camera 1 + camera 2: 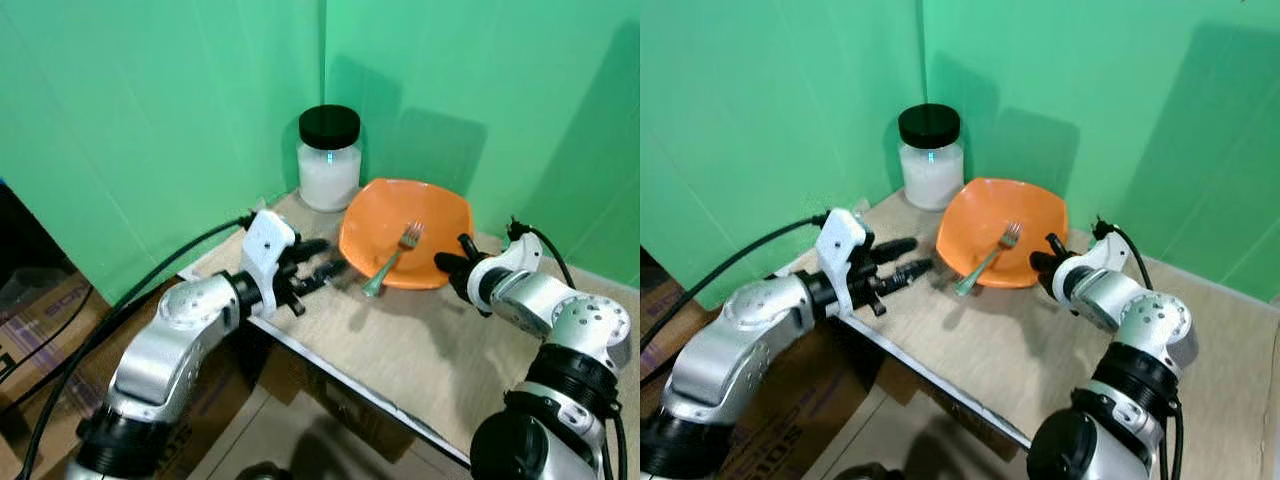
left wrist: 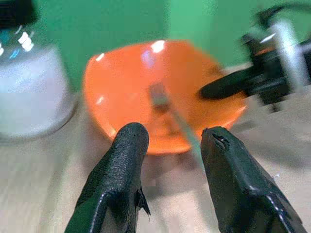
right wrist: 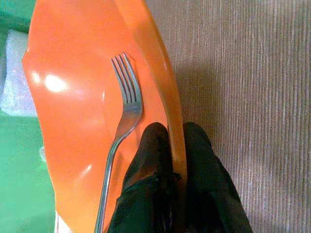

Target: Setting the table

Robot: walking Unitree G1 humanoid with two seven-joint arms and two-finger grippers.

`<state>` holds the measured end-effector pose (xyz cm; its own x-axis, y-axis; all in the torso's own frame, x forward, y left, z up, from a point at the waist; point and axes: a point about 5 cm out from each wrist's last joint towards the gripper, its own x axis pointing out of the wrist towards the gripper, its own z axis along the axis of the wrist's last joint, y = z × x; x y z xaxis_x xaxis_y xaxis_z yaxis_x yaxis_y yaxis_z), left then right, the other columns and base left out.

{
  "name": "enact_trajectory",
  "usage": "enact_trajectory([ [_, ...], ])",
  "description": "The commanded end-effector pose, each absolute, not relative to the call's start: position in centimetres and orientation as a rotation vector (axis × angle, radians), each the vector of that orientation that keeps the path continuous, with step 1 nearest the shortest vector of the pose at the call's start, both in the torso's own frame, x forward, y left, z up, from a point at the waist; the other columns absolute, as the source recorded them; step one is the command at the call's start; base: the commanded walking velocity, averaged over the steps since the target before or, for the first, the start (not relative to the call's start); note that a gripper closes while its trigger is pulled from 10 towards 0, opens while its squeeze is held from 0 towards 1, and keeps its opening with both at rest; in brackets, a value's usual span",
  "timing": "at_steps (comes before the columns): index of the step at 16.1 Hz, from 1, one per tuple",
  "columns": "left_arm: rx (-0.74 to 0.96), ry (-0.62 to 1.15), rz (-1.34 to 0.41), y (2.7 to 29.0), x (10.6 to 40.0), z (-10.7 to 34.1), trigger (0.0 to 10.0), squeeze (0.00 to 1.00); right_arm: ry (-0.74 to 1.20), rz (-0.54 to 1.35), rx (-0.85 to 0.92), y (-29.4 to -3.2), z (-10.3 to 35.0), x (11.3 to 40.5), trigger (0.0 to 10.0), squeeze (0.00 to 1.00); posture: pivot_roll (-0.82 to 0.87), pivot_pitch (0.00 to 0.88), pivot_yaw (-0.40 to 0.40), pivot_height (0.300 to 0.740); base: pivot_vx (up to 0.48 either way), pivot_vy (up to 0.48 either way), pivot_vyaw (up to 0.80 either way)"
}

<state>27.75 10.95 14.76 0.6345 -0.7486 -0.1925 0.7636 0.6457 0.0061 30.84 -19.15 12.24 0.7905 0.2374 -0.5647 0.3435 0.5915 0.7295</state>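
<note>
Pinching the plate (image 3: 97,87) rim: your right gripper (image 3: 177,145), one finger each side. The plate sits beside the jar (image 1: 329,158) (fork (image 1: 392,259) loose inside). Likely light, stiff, slippery; keep it level. Left gripper (image 2: 170,145): fingers spread, empty.

Orange plate (image 1: 405,215) with squarish curved rim is sitting on the table (image 1: 420,350), slightly tilted. Silver fork (image 1: 392,259) is lying across it, tines up inside, handle sticking over the near rim toward the table edge.
</note>
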Motion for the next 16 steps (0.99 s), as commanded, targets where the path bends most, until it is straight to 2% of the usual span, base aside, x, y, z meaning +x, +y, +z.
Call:
enact_trajectory([
  [1,0.105,0.224,-0.81,11.2,28.5,14.2,10.0,0.0,0.678,-0.059,0.96,-18.8,12.7,31.1,0.0,0.0,0.03,0.0,0.027,0.74,0.0,0.0,0.0],
  [2,0.064,0.265,-0.74,11.4,29.6,13.7,10.0,0.0,0.678,-0.056,0.961,-18.6,12.7,31.2,0.0,0.0,0.03,0.0,0.024,0.74,0.0,0.0,0.0],
  [3,-0.001,0.284,-0.726,11.3,30.3,13.7,10.0,1.0,0.68,-0.053,0.955,-18.5,12.7,31.3,0.0,0.0,0.03,0.0,0.022,0.74,0.0,0.0,0.0],
  [5,-0.072,0.253,-0.782,10.5,31.5,14.9,10.0,1.0,0.68,-0.05,0.943,-18.3,12.8,31.4,0.0,0.0,0.03,0.0,0.021,0.74,0.0,0.0,0.0],
  [8,-0.128,0.15,-0.96,8.1,32.1,17.5,10.0,1.0,0.678,-0.047,0.921,-18.1,12.9,31.5,0.0,0.0,0.03,0.0,0.024,0.74,0.0,0.0,0.0],
  [9,-0.142,0.162,-0.989,7.6,32.3,17.6,10.0,0.91,0.676,-0.048,0.911,-18.1,13.0,31.6,0.0,0.0,0.03,0.0,0.024,0.74,0.0,0.0,0.0],
  [10,-0.134,0.187,-1.008,7.2,32.4,17.3,10.0,0.29,0.675,-0.048,0.902,-18.1,13.0,31.6,0.0,0.0,0.03,0.0,0.024,0.74,0.0,0.0,0.0],
  [11,-0.028,0.304,-1.021,6.5,33.0,15.6,10.0,0.0,0.672,-0.046,0.893,-17.9,13.1,31.7,0.0,0.0,0.02,0.0,0.028,0.74,0.0,0.0,0.0],
  [14,0.001,0.401,-0.949,6.2,34.4,14.0,10.0,0.0,0.659,-0.038,0.886,-17.7,13.4,31.7,0.0,0.0,0.01,0.0,0.042,0.74,0.0,0.0,0.0],
  [16,-0.067,0.412,-0.983,5.3,34.7,13.9,10.0,0.0,0.648,-0.033,0.882,-17.5,13.6,31.7,0.0,0.0,0.0,0.0,0.054,0.74,0.0,0.0,0.0],
])
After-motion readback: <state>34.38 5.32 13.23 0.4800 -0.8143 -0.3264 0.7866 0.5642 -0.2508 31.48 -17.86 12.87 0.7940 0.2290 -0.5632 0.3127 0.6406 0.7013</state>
